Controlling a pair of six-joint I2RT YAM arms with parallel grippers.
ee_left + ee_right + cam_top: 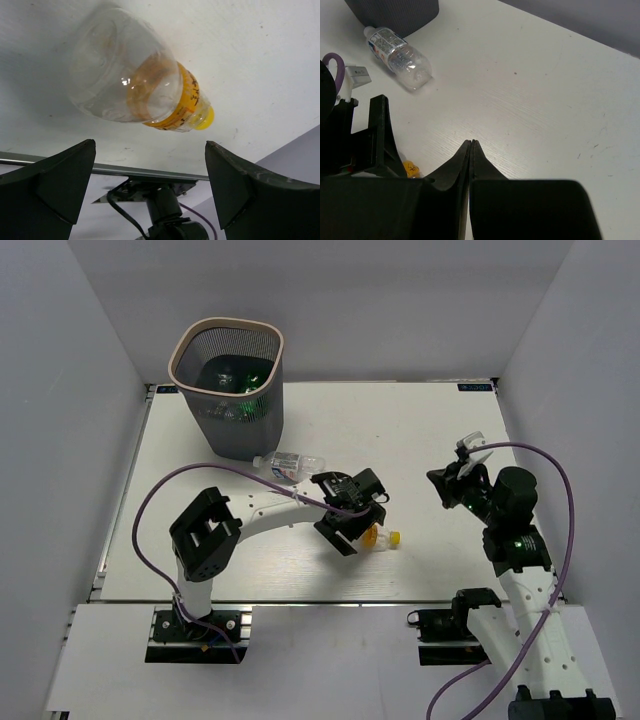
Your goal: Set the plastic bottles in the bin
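While the left gripper hangs low with its jaws wide apart and nothing between them, the yellow-capped bottle lies on its side on the table right in front of it, just beyond the fingertips and not touching either one. Look at that axis in the wrist view: it runs on a slant, clear base up to the left, cap down to the right, closer to the line the jaws close along than across it. My read is the wrist needs a roll before it drops, or the pads will meet the bottle end to end and squirt it away.

From above, the cap and part of the body poke out on the right of the gripper, near mid-table. The left arm is plainly the nearer one. The right gripper sits raised off to the right, jaws pressed together, empty.

Further out, a labelled clear bottle lies just beside the foot of the bin at far left, with green bottles already inside it.
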